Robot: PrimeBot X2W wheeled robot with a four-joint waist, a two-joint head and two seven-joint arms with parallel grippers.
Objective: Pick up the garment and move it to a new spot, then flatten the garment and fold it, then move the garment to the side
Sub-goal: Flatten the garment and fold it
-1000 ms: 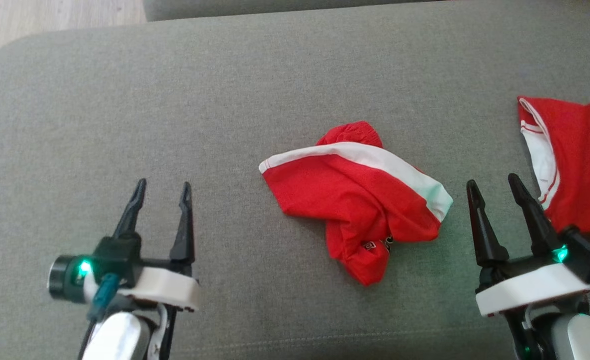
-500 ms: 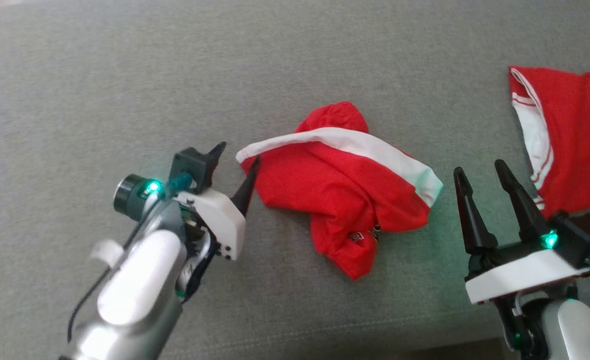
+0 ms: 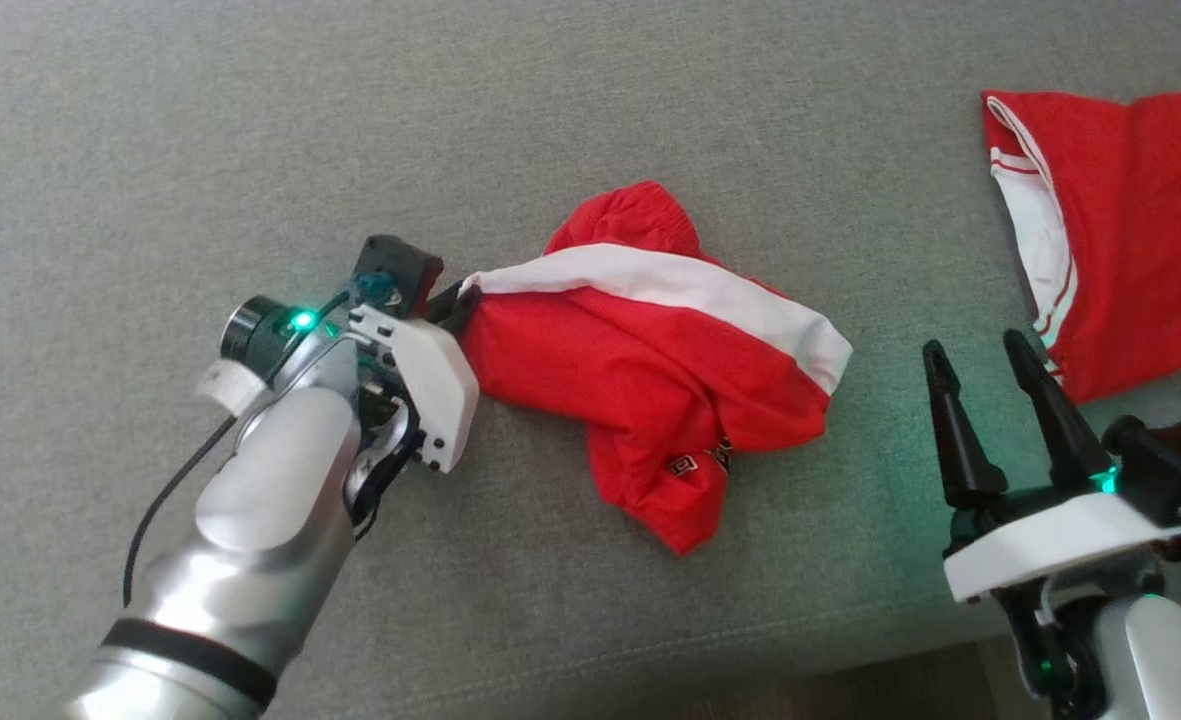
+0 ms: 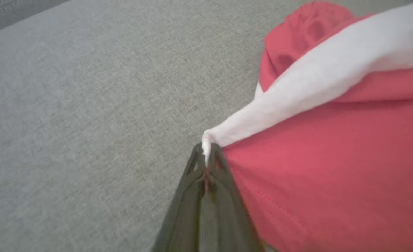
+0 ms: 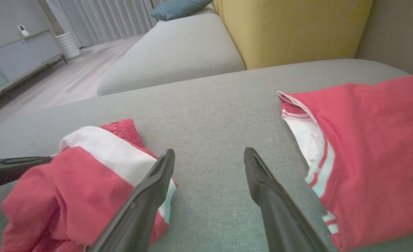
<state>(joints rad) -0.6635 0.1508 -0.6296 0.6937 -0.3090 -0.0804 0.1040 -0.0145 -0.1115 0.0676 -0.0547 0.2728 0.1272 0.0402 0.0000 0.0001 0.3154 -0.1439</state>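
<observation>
The garment (image 3: 650, 370) is a crumpled red piece with a broad white band, lying mid-cushion. My left gripper (image 3: 458, 295) is shut on its left corner, where the white band ends. The left wrist view shows both fingers pinched together on that corner of the garment (image 4: 332, 157), with my left gripper (image 4: 206, 154) closed around a sliver of white cloth. My right gripper (image 3: 980, 355) stands open to the right of the garment, nothing between its fingers. In the right wrist view the garment (image 5: 70, 189) lies at lower left, and my right gripper (image 5: 209, 155) hovers over bare cushion.
A second red and white garment (image 3: 1120, 230) lies spread at the far right, also seen as red cloth (image 5: 367, 147) in the right wrist view. The grey sofa cushion (image 3: 250, 130) stretches wide on the left. A yellow cushion (image 5: 290, 28) stands behind.
My left arm swung in from the lower left to the garment's left corner and its jaws closed on it. The head camera shifted. The right gripper stayed open.
</observation>
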